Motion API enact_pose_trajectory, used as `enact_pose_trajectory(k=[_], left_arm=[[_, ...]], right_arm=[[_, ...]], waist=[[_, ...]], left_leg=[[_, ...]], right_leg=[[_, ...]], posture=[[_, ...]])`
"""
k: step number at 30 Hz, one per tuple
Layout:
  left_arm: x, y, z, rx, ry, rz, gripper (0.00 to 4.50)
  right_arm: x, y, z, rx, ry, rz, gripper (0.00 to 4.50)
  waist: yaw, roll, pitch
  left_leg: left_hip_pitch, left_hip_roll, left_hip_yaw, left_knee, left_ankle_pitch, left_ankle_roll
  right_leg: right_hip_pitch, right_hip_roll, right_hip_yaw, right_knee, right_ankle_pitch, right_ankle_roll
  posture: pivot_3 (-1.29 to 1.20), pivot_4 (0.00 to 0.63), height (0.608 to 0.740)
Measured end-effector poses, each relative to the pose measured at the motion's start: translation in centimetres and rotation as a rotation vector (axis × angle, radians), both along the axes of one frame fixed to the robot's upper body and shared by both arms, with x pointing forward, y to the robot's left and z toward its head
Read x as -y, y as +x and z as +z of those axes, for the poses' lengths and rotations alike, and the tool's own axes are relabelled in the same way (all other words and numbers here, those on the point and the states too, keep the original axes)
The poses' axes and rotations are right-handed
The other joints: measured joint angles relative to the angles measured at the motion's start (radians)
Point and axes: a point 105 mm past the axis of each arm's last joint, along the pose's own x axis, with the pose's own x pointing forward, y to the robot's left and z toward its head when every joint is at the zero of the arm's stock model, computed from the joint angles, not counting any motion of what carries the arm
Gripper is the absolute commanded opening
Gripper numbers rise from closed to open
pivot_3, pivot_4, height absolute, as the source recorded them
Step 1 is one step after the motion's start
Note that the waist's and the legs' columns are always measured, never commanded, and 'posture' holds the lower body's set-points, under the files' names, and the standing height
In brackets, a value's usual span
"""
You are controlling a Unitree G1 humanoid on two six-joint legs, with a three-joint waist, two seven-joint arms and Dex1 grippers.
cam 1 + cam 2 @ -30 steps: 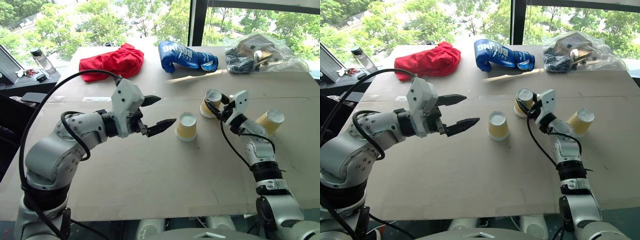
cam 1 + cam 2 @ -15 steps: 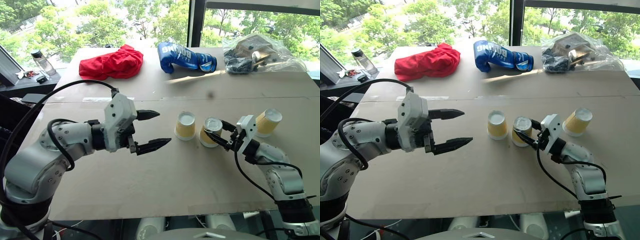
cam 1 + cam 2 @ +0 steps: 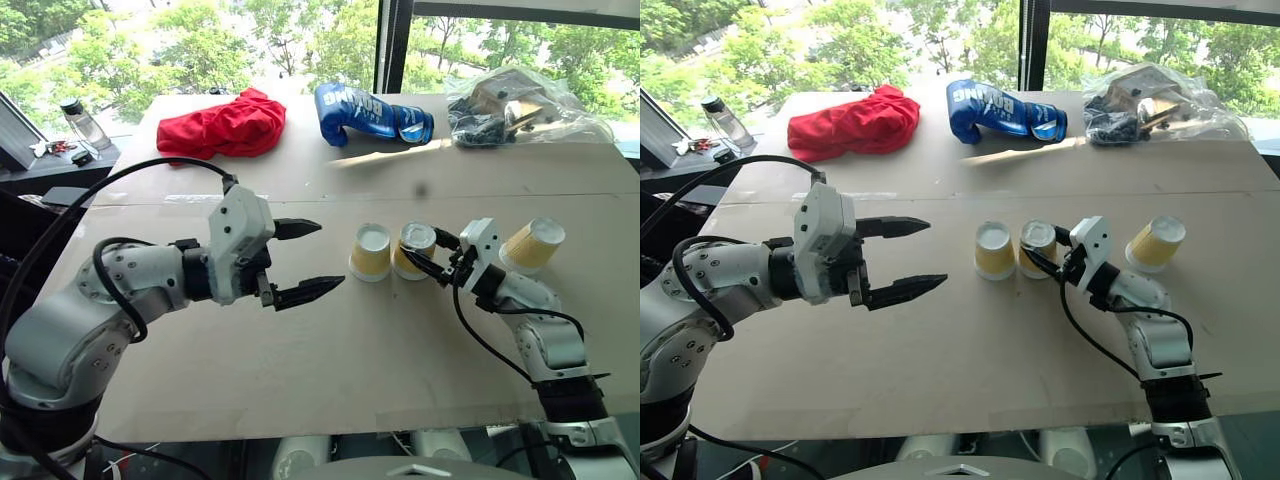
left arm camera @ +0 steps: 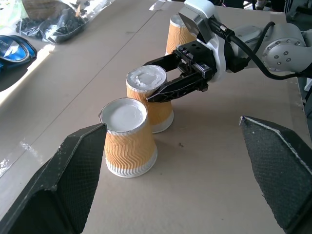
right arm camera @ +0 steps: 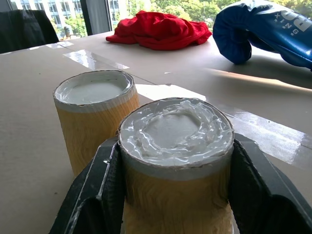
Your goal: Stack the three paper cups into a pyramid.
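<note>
Three paper cups stand upside down, white bases up, on the cardboard table. My right gripper is shut on the sides of the middle cup, its black fingers on both flanks of it. This cup sits close beside the left cup, at or just above the cardboard; I cannot tell whether the two touch. The third cup is apart on the right. Left of the cups my left gripper hangs open and empty, its wide fingers framing the two cups.
At the table's far side lie a red cloth, a blue boxing glove and a clear plastic bag of items. A bottle stands on a side surface at the far left. A window runs behind.
My right gripper has brought its cup from farther back toward me and then leftward, up beside the left cup. My left gripper has drawn back a little and stays open.
</note>
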Motion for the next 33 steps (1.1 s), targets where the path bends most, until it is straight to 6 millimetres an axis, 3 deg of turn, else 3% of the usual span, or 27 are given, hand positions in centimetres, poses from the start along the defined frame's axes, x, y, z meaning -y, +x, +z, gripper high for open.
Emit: enact_pose_trajectory(k=[7, 9, 10, 13, 18, 25, 29, 31, 33], left_arm=[[-0.1, 0.0, 0.0, 0.002, 0.005, 0.004, 4.5], [-0.1, 0.0, 0.0, 0.002, 0.005, 0.005, 4.5], [-0.1, 0.1, 0.0, 0.002, 0.005, 0.005, 4.5], [-0.1, 0.1, 0.0, 0.003, 0.004, 0.005, 4.5], [0.0, 0.0, 0.1, 0.004, 0.004, -0.002, 4.5], [0.2, 0.0, 0.3, 0.009, -0.001, -0.031, 4.5], [0.7, 0.3, 1.0, 0.02, -0.01, -0.075, 4.5], [1.0, 0.0, 1.0, -0.001, -0.022, -0.111, 4.5], [1.4, -0.3, 1.5, -0.026, -0.041, -0.159, 4.5]], right_arm=[[-0.4, -0.5, -0.2, -0.044, 0.028, 0.023, 2.04], [-0.4, -0.6, -0.2, -0.049, 0.027, 0.025, 3.02], [-0.4, -0.6, -0.1, -0.049, 0.026, 0.023, 3.22], [-0.3, -0.6, -0.3, -0.057, 0.024, 0.019, 4.48], [0.2, -0.6, 0.2, -0.049, 0.051, 0.008, 4.48], [2.1, -2.8, 2.1, 0.018, 0.042, 0.014, 4.48], [4.3, -4.1, 5.0, 0.099, 0.038, -0.055, 4.48], [5.5, -4.1, 5.2, 0.106, 0.033, -0.12, 4.48], [8.0, -4.0, 5.3, 0.111, 0.026, -0.253, 4.48]], waist=[[0.0, 0.0, 0.0], [-0.001, 0.0, 0.0], [-0.001, 0.0, 0.0], [-0.001, 0.0, 0.0], [0.0, 0.0, 0.0], [0.01, 0.0, 0.001], [0.02, 0.0, 0.001], [0.022, 0.0, 0.001], [0.025, 0.0, 0.001]], left_leg=[[0.0, 0.0, 0.0, 0.0, 0.0, 0.0], [0.0, 0.0, 0.0, 0.0, 0.0, 0.0], [0.0, 0.0, 0.0, 0.0, 0.0, 0.0], [0.0, 0.0, 0.0, 0.0, 0.0, 0.001], [0.0, 0.0, 0.0, 0.0, 0.0, 0.0], [-0.001, 0.0, 0.0, 0.0, 0.0, 0.001], [0.0, 0.0, 0.001, 0.0, -0.001, 0.001], [0.0, 0.0, 0.0, 0.0, -0.001, 0.001], [-0.001, 0.0, 0.0, 0.0, -0.001, 0.001]], right_leg=[[0.0, 0.0, 0.0, 0.0, 0.0, 0.0], [0.0, 0.0, 0.0, 0.0, 0.0, 0.0], [0.0, 0.0, 0.0, 0.0, 0.0, 0.0], [0.0, 0.0, 0.0, 0.0, 0.0, 0.0], [0.0, 0.0, 0.0, 0.0, 0.0, 0.0], [0.0, -0.001, 0.0, 0.0, 0.0, 0.0], [0.0, 0.0, 0.0, 0.0, 0.0, 0.0], [0.0, 0.0, 0.0, 0.0, 0.0, 0.0], [0.0, 0.0, -0.001, 0.0, 0.0, 0.0]], posture=[[0.0, 0.15, 0.74], [0.0, 0.15, 0.74], [0.0, 0.15, 0.74], [0.0, 0.15, 0.74], [0.0, 0.15, 0.74], [0.0, 0.15, 0.74], [0.0, 0.15, 0.74], [0.0, 0.15, 0.74], [0.0, 0.15, 0.74]])
